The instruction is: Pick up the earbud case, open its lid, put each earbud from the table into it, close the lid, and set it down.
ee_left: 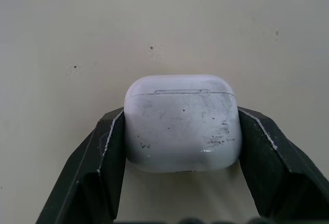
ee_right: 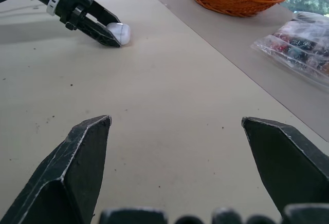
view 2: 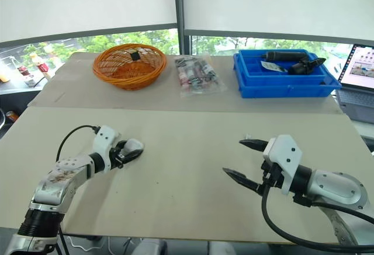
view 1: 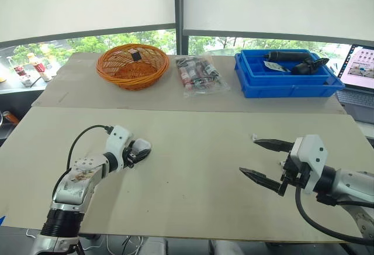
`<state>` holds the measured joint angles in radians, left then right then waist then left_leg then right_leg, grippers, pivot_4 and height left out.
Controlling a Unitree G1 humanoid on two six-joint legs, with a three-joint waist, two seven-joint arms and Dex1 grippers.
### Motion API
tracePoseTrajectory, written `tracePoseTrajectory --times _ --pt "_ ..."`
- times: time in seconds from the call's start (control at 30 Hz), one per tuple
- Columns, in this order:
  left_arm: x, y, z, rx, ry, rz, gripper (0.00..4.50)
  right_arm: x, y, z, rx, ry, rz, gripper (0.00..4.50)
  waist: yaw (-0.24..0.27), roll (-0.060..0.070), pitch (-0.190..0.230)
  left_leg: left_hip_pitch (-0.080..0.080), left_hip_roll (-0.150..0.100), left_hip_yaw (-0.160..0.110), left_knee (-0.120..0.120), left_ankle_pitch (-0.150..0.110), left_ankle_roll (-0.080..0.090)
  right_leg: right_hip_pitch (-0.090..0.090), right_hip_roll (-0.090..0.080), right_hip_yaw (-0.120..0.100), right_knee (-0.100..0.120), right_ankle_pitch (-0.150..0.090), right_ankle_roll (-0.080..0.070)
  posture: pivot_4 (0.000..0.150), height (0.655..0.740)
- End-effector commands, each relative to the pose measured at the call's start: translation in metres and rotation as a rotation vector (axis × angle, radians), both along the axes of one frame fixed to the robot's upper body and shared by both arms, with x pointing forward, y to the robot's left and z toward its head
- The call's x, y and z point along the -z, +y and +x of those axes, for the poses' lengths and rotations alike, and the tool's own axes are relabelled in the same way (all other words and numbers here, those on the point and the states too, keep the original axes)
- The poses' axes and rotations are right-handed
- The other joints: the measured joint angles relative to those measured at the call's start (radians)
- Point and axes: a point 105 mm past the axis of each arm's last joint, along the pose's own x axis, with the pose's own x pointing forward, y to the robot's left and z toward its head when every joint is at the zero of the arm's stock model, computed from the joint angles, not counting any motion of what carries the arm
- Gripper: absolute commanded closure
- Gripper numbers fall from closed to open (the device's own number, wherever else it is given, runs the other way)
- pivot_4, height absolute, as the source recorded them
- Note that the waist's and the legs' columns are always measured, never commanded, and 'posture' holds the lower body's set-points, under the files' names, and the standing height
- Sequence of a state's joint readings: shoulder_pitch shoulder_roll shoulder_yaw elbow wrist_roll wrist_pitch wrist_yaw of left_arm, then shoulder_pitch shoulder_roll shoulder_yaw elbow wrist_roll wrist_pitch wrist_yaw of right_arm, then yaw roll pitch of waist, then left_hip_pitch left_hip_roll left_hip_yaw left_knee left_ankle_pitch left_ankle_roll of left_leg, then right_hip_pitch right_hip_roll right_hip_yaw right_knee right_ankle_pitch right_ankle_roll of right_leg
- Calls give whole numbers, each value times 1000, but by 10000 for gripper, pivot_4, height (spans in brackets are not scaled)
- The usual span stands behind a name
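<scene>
The near half of the surface (view 1: pixel 187 150) is lying open across its whole middle, with wide bare room between the two arms and the near edge running unobstructed. The stored items are all sitting along the far strip, well apart from both hands: an orange basket (view 1: pixel 132 65) at far left, a clear packet (view 1: pixel 200 75) in the far centre, a blue bin (view 1: pixel 286 73) at far right and a laptop (view 1: pixel 359 68) overhanging the right edge. The left hand (view 1: pixel 138 151) is clamping the earbud case (ee_left: pixel 182 126) at near left, low against the surface, both black fingers (ee_left: pixel 110 147) pressing its sides. The case is showing white and rounded, its lid shut along a thin seam, its face carrying dark scuffs and scratches. The right hand (view 1: pixel 248 157) is hovering at near right with its fingers spread wide and gripping nothing. A small white item (view 1: pixel 254 136), too small to identify, is lying just beyond its far finger.
</scene>
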<state>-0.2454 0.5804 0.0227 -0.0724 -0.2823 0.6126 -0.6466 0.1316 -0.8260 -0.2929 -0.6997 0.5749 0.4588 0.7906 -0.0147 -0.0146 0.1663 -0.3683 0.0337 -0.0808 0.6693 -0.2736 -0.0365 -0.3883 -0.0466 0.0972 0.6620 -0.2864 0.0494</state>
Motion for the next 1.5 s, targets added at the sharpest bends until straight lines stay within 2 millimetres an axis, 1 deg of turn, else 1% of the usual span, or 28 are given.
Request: tracePoseTrajectory --times 0.03,0.07,0.13,0.2,0.3,0.4,0.5,0.63,0.8,1.07,1.2,1.33,1.37,1.43,1.47,1.5 --pt "-1 -30 -24 216 30 -117 19168 -6 4 -6 -14 4 15 0 0 0 0 0 0 0 0 0 0 0 0 0 0 0 0 1500 7114" --pt "-8 -38 -30 278 10 -143 19168 -5 5 -8 -14 21 25 0 0 0 0 0 0 0 0 0 0 0 0 0 0 0 0 1500 7114" --pt "-23 -63 -40 426 -77 -153 19168 -1 14 -12 -16 103 89 0 4 -1 1 -1 0 0 0 0 0 -1 0 0 -1 0 0 1500 7114" --pt "-30 -81 -46 532 -156 -129 19168 2 22 -16 -25 184 145 0 5 -3 2 -2 0 0 0 0 0 -1 0 -1 -1 0 0 1500 7114" --pt "-40 -101 -52 646 -296 -110 19168 6 33 -14 12 289 198 0 -1 -3 2 -2 0 0 1 0 0 -1 0 0 0 0 0 1500 7114" --pt "-52 -116 -57 765 -481 -53 19168 10 52 -19 -30 459 289 0 -7 -4 2 -2 1 0 0 0 0 -1 1 0 0 0 -1 1500 7114" --pt "-57 -124 -61 840 -597 -18 19168 8 63 -20 -53 548 352 0 -4 -4 2 -3 1 0 0 0 0 -1 1 0 -1 0 -1 1500 7114" --pt "-66 -134 -68 908 -708 -36 19168 3 74 -11 -49 592 421 0 -4 -4 3 -4 0 0 1 0 0 -1 0 0 -3 1 0 1500 7114" --pt "-71 -140 -70 943 -768 -39 19168 1 81 -7 -63 629 419 0 -2 -4 3 -4 0 -1 1 0 0 -2 1 0 -2 1 0 1500 7114" --pt "-76 -147 -70 946 -824 -34 19168 1 83 -4 -66 677 435 0 -3 -4 3 -4 1 -1 1 0 1 -2 1 0 -2 1 0 1500 7114" --pt "-77 -148 -70 942 -837 -34 19168 4 83 -1 -50 690 432 11838 -2 -4 3 -4 1 -1 1 0 1 -2 1 0 -2 1 0 1500 7114" --pt "-79 -148 -68 933 -849 -29 19168 7 83 0 -46 707 442 25706 -2 -4 3 -4 1 -1 1 0 1 -2 1 -1 -2 1 0 1500 7114" --pt "-79 -148 -68 931 -852 -29 19168 7 83 0 -47 709 442 30075 -2 -4 3 -4 1 -1 1 0 1 -2 1 -1 -2 1 0 1500 7114" --pt "-80 -148 -68 928 -856 -31 19168 7 83 0 -49 714 446 36445 -2 -4 3 -4 1 -1 1 0 1 -2 1 0 -2 1 0 1500 7114" --pt "-80 -148 -68 925 -859 -31 19168 8 83 0 -50 716 447 37593 -2 -4 3 -4 1 -1 1 0 1 -2 1 0 -2 1 0 1500 7114" --pt "-80 -148 -68 920 -862 -35 19168 8 83 -1 -51 719 449 37543 -2 -4 3 -4 1 -1 1 0 1 -2 1 0 -2 1 0 1500 7114"
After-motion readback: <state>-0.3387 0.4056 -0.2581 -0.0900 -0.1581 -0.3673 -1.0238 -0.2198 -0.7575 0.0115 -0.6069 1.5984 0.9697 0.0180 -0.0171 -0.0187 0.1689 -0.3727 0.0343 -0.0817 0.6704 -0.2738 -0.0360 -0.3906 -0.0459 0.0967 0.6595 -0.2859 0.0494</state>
